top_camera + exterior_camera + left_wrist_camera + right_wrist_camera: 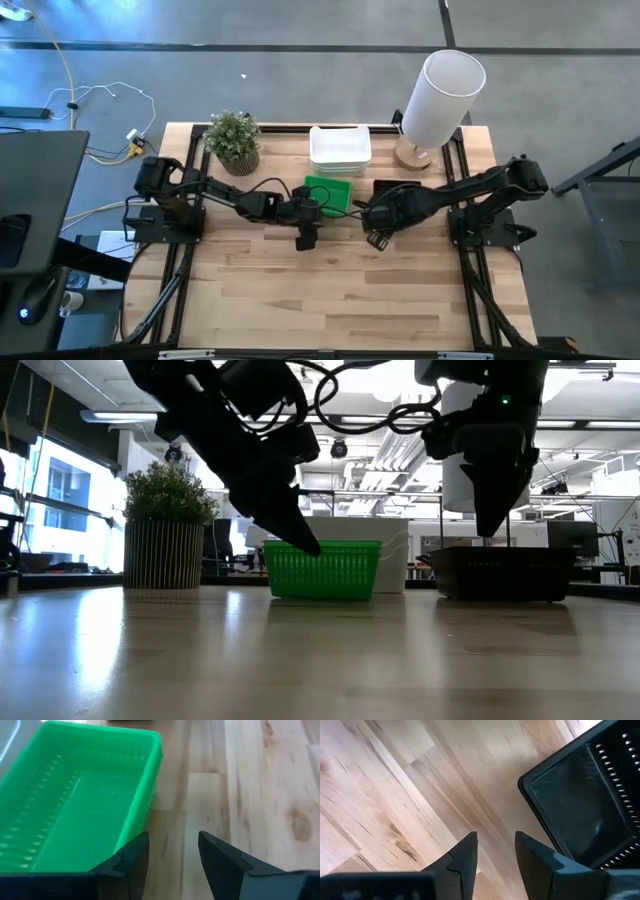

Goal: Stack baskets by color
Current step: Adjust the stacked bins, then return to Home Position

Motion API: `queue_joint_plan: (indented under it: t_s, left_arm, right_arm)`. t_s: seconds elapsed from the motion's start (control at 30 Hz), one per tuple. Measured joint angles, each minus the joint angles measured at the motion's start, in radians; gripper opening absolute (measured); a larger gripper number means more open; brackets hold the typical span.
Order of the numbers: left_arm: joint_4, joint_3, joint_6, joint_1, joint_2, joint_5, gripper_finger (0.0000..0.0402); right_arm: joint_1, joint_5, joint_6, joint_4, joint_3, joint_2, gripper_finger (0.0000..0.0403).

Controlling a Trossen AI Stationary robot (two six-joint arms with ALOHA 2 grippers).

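Observation:
A green basket point(333, 188) stands on its bottom on the wooden table, just in front of a stack of white baskets point(340, 148). A black basket point(385, 187) rests to its right, partly under my right arm. My left gripper point(305, 242) hangs open, slanting down, just near of the green basket's point(75, 805) near side, touching nothing. My right gripper point(375, 240) points down, open, above bare table beside the black basket's point(590, 800) near left corner. In the low view it point(490, 528) hangs above the height of the black basket's rim.
A small potted plant point(235, 140) stands at the far left of the table. A tall white cylinder point(440, 95) stands at the far right. The near half of the wooden table point(330, 300) is bare wood.

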Motion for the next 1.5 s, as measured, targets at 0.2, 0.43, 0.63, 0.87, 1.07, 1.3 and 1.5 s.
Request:
queue_joint_plan:
  t_s: [0.2, 0.43, 0.63, 0.87, 1.07, 1.3, 1.5]
  left_arm:
    - [0.04, -0.001, 0.001, 0.023, 0.015, 0.047, 0.0156]
    - [0.141, 0.002, 0.0, 0.024, 0.045, 0.044, 0.0156]
    - [0.169, 0.0, -0.008, 0.028, 0.046, 0.033, 0.0156]
    - [0.185, 0.0, -0.009, 0.043, 0.046, 0.015, 0.0156]
    - [0.237, 0.006, -0.009, 0.043, 0.046, 0.005, 0.0156]
    - [0.193, 0.036, 0.032, 0.03, 0.038, 0.018, 0.0156]
    - [0.081, 0.049, 0.059, 0.028, -0.024, 0.046, 0.0156]
  right_arm:
    - [0.0, 0.002, 0.0, -0.004, 0.004, 0.0, 0.0118]
    - [0.0, 0.002, 0.0, -0.005, 0.004, 0.0, 0.0118]
    - [0.0, 0.002, 0.0, -0.006, 0.004, 0.0, 0.0118]
    - [0.0, 0.001, 0.0, -0.006, 0.004, 0.0, 0.0118]
    - [0.0, 0.001, 0.0, -0.006, 0.004, 0.0, 0.0118]
    - [0.0, 0.001, 0.0, -0.005, 0.004, 0.0, 0.0118]
    - [0.0, 0.0, -0.055, 0.053, 0.004, 0.0, 0.0118]
